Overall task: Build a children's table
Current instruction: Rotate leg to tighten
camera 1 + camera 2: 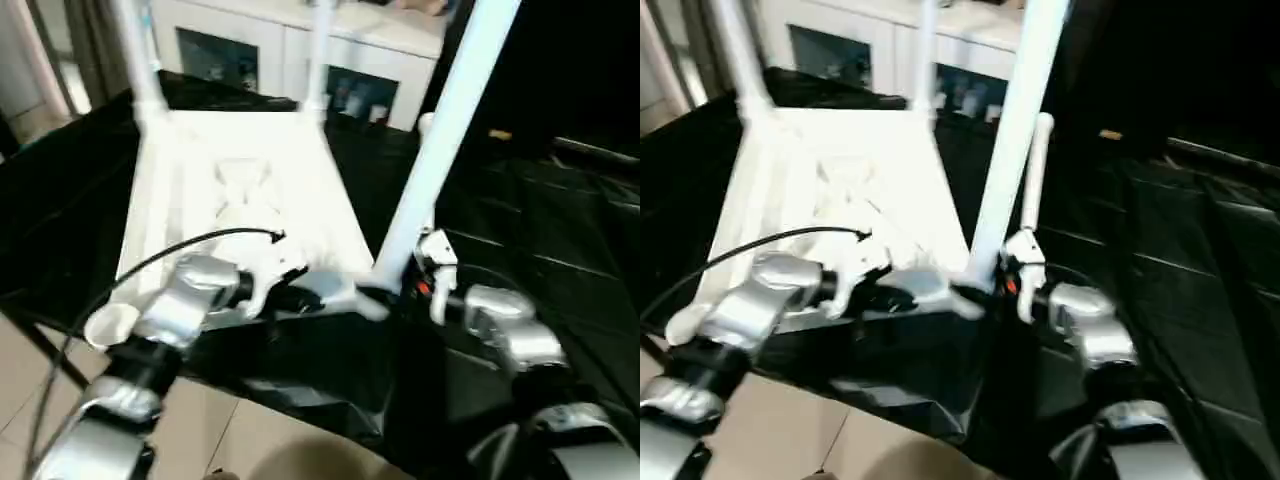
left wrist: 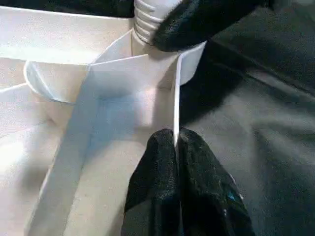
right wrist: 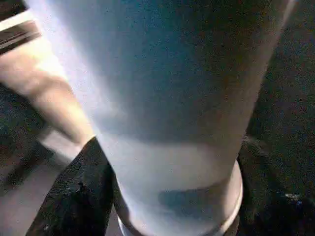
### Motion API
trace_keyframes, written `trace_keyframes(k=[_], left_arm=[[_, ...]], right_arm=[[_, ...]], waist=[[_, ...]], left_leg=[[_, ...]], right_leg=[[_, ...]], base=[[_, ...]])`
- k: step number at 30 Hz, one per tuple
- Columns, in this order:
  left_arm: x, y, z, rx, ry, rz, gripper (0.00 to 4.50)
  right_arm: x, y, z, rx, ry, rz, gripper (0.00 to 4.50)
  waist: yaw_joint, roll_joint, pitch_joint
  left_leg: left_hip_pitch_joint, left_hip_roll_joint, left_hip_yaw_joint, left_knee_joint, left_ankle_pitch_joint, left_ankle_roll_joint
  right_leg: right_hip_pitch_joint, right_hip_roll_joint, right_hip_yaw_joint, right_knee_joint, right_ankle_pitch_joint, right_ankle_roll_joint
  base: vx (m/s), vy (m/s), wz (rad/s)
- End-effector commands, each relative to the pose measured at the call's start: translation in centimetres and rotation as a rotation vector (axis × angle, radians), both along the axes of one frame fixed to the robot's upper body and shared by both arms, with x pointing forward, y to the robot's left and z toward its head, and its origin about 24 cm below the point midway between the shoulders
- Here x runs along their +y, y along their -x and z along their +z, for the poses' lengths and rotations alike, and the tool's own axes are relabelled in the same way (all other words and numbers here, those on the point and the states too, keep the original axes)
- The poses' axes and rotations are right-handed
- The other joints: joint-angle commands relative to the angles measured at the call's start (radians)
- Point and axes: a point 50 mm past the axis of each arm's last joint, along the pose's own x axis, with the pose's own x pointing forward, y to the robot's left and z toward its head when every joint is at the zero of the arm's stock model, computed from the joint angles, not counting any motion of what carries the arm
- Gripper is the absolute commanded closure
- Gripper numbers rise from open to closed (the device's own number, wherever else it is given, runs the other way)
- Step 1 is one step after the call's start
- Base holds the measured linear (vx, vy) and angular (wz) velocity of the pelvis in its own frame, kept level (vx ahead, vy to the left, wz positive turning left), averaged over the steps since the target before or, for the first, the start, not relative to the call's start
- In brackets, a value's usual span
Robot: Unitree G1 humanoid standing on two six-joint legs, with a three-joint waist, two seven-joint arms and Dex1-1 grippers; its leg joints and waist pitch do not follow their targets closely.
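At the black bench's (image 1: 560, 250) six o'clock edge, the left gripper (image 2: 175, 147) clamps the upturned tabletop's (image 1: 250, 190) rim to steady it, while the right gripper (image 1: 432, 275) straddles a leg (image 1: 440, 140) entering the five o'clock socket.

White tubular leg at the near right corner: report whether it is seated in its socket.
Not fully seated: the white tubular leg leans, and its ribbed end still shows above the round corner socket of the white plastic tabletop.
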Motion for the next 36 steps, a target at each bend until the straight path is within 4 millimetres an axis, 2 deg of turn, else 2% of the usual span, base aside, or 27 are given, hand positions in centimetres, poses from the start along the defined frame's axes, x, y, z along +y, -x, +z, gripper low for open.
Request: trace_keyframes(k=[1,3,5,11,13,16,17,18,19,23,24,26,27,28,29,30,31,33,34,36], left_arm=[[-1.0,-0.6,-0.4,0.008,0.047,0.129,4.50],[-1.3,-0.9,-0.5,0.009,0.047,0.197,4.50],[-1.9,-1.4,-0.6,0.008,0.041,0.272,4.50],[-3.4,-1.6,-0.5,-0.016,0.020,0.271,4.50],[-3.3,-1.5,-0.6,-0.010,0.006,0.261,4.50],[-3.0,-1.5,-0.8,-0.001,-0.006,0.252,4.50],[-2.9,-1.4,-0.8,0.005,-0.008,0.249,4.50],[-2.7,-1.3,-0.9,0.013,-0.012,0.235,4.50],[-2.3,-1.1,-1.0,0.026,-0.017,0.211,4.50],[-1.8,-0.8,-1.0,0.043,-0.007,0.150,4.50],[-1.7,-0.7,-1.0,0.044,-0.004,0.125,4.50],[-1.3,-0.2,-0.9,0.051,0.002,0.051,4.50],[-1.2,0.0,-0.8,0.050,0.007,0.019,4.50],[-0.9,0.5,-0.7,0.072,0.015,-0.051,4.50],[-0.9,0.6,-0.6,0.074,0.016,-0.061,4.50],[-0.6,1.0,-0.5,0.086,0.018,-0.123,4.50],[-0.4,1.3,-0.4,0.100,0.022,-0.160,4.50],[-0.3,1.5,-0.3,0.107,0.025,-0.181,4.50],[0.1,1.8,0.0,0.112,0.036,-0.229,4.50],[0.4,2.1,0.1,0.122,0.043,-0.253,4.50]], right_arm=[[-1.4,0.6,-2.8,0.147,0.082,-0.216,1.69],[-1.1,0.4,-3.0,0.162,0.073,-0.268,1.70],[-0.3,0.0,-3.0,0.179,0.053,-0.332,1.70],[3.2,-0.7,-2.2,0.135,0.060,-0.263,1.70],[3.8,-0.8,-1.8,0.107,0.045,-0.227,1.00],[4.0,-0.9,-1.5,0.086,0.029,-0.187,0.88],[3.9,-1.0,-1.4,0.076,0.036,-0.175,0.88],[3.7,-1.0,-1.2,0.057,0.051,-0.154,0.60],[3.2,-1.0,-1.0,0.038,0.061,-0.116,0.54],[2.2,-0.8,-0.6,0.015,0.049,-0.007,0.54],[1.9,-0.7,-0.5,0.007,0.054,0.021,0.54],[0.7,-0.5,-0.2,-0.008,0.068,0.082,0.54],[0.3,-0.4,-0.1,-0.012,0.071,0.104,0.54],[-0.6,-0.1,0.2,-0.021,0.077,0.162,0.54],[-0.7,-0.1,0.3,-0.023,0.078,0.170,0.54],[-1.4,0.1,0.5,-0.029,0.085,0.215,0.54],[-1.7,0.3,0.7,-0.034,0.090,0.251,0.54],[-1.9,0.5,0.8,-0.037,0.093,0.272,0.54],[-2.3,1.0,1.1,-0.037,0.085,0.353,0.54],[-2.6,1.5,1.3,-0.040,0.086,0.419,0.54]], waist=[[0.002,0.001,-0.050],[0.002,0.001,-0.050],[0.002,0.001,-0.052],[0.004,0.000,-0.058],[0.004,-0.003,-0.056],[0.002,-0.002,-0.053],[0.001,-0.001,-0.051],[0.000,-0.004,-0.051],[-0.001,-0.002,-0.051],[-0.002,-0.005,-0.051],[-0.002,-0.005,-0.050],[0.001,-0.005,-0.051],[0.001,-0.004,-0.052],[0.000,-0.002,-0.052],[0.001,-0.003,-0.053],[0.004,0.002,-0.053],[0.004,0.000,-0.054],[0.007,0.002,-0.056],[0.010,0.003,-0.055],[0.014,0.000,-0.055]], left_leg=[[0.000,0.023,-0.002,-0.065,-0.184,-0.002],[0.002,0.022,-0.001,-0.063,-0.197,0.001],[-0.002,0.021,-0.001,-0.062,-0.190,0.008],[-0.009,0.020,0.001,-0.058,-0.129,0.034],[-0.008,0.020,0.002,-0.058,-0.132,0.045],[-0.010,0.021,0.001,-0.061,-0.165,0.044],[-0.010,0.021,0.000,-0.062,-0.174,0.040],[-0.009,0.021,-0.002,-0.063,-0.191,0.035],[-0.009,0.022,-0.003,-0.064,-0.201,0.031],[-0.012,0.023,-0.004,-0.063,-0.194,0.042],[-0.009,0.024,-0.002,-0.062,-0.185,0.046],[-0.009,0.025,-0.004,-0.062,-0.174,0.049],[-0.011,0.027,-0.003,-0.061,-0.164,0.059],[-0.010,0.027,-0.002,-0.061,-0.163,0.061],[-0.008,0.028,-0.002,-0.060,-0.156,0.063],[-0.006,0.029,-0.002,-0.060,-0.148,0.068],[-0.007,0.030,-0.001,-0.058,-0.135,0.074],[0.001,0.030,0.003,-0.055,-0.112,0.082],[0.000,0.030,0.003,-0.055,-0.104,0.093],[-0.001,0.030,0.003,-0.054,-0.095,0.102]], right_leg=[[0.047,-0.062,0.052,-0.087,-0.328,-0.149],[0.043,-0.061,0.053,-0.091,-0.339,-0.138],[0.045,-0.060,0.052,-0.089,-0.325,-0.130],[0.051,-0.057,0.051,-0.073,-0.177,-0.156],[0.051,-0.058,0.051,-0.074,-0.178,-0.162],[0.051,-0.059,0.050,-0.081,-0.241,-0.152],[0.051,-0.060,0.050,-0.084,-0.262,-0.146],[0.050,-0.060,0.048,-0.087,-0.299,-0.135],[0.049,-0.061,0.048,-0.090,-0.323,-0.125],[0.050,-0.061,0.050,-0.089,-0.310,-0.131],[0.048,-0.061,0.051,-0.088,-0.292,-0.143],[0.052,-0.060,0.050,-0.087,-0.275,-0.148],[0.052,-0.060,0.051,-0.081,-0.236,-0.167],[0.051,-0.059,0.051,-0.080,-0.224,-0.175],[0.053,-0.059,0.051,-0.079,-0.213,-0.179],[0.051,-0.059,0.052,-0.075,-0.188,-0.192],[0.053,-0.058,0.052,-0.070,-0.150,-0.208],[0.049,-0.056,0.053,-0.062,-0.088,-0.235],[0.053,-0.055,0.053,-0.060,-0.056,-0.246],[0.056,-0.055,0.052,-0.057,-0.038,-0.250]], base=[[0.000,0.000,0.00],[0.000,0.000,0.00],[0.000,0.000,0.00],[0.000,0.000,0.00],[0.000,0.000,0.00],[0.000,0.000,0.00],[0.000,0.000,0.00],[0.000,0.000,0.00],[0.000,0.000,0.00],[0.000,0.000,0.00],[0.000,0.000,0.00],[0.000,0.000,0.00],[0.000,0.000,0.00],[0.000,0.000,0.00],[0.000,0.000,0.00],[0.000,0.000,0.00],[0.000,0.000,0.00],[0.000,0.000,0.00],[0.000,0.000,0.00],[0.000,0.000,0.00]])
